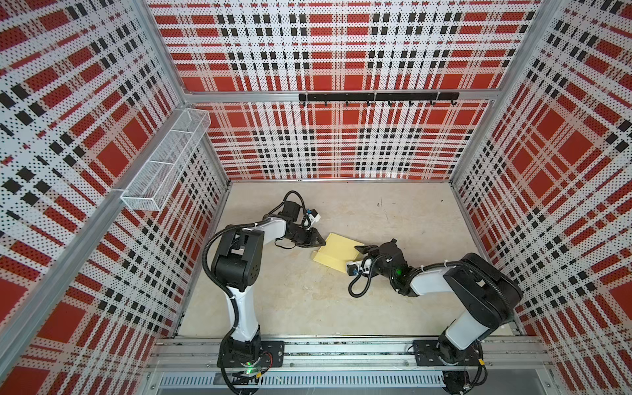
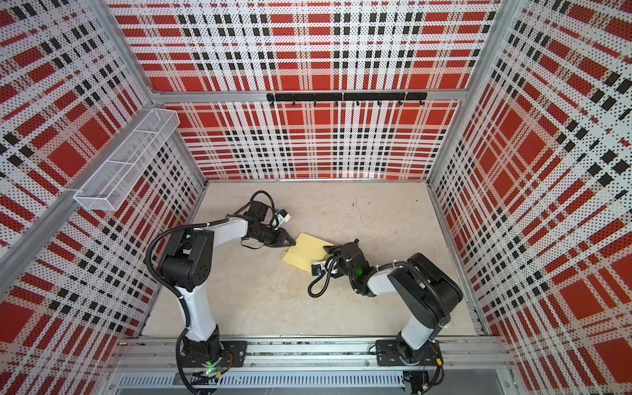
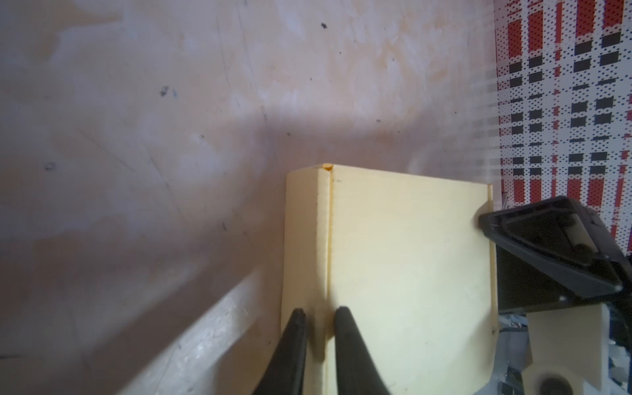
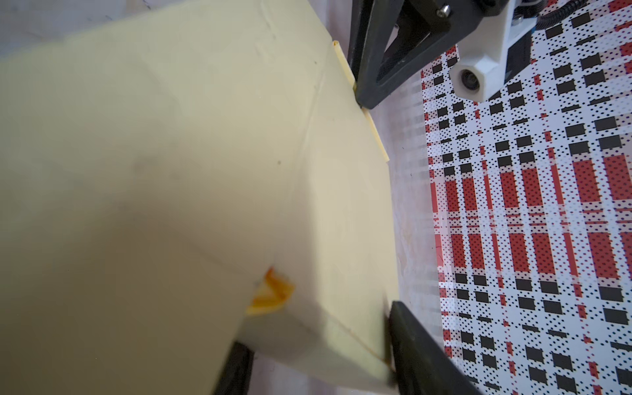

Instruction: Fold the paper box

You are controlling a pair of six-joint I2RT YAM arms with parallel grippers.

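Observation:
The paper box (image 1: 338,253) (image 2: 306,251) lies near the middle of the table as a pale yellow, folded flat box. My left gripper (image 1: 320,241) (image 2: 291,242) is at its far left corner. In the left wrist view its fingers (image 3: 319,311) stand open by a narrow gap, straddling the fold between the box's top panel (image 3: 407,260) and narrow side wall. My right gripper (image 1: 364,250) (image 2: 330,252) is at the box's right end. Its jaws (image 4: 316,325) are open wide round a box corner (image 4: 307,205), and one finger (image 4: 410,335) touches the edge. An orange gap (image 4: 272,292) shows there.
A white wire basket (image 1: 164,164) hangs on the left plaid wall. A black hook rail (image 1: 376,96) crosses the back wall. The arm bases stand on an aluminium rail (image 1: 342,352) along the front edge of the beige table (image 1: 307,301).

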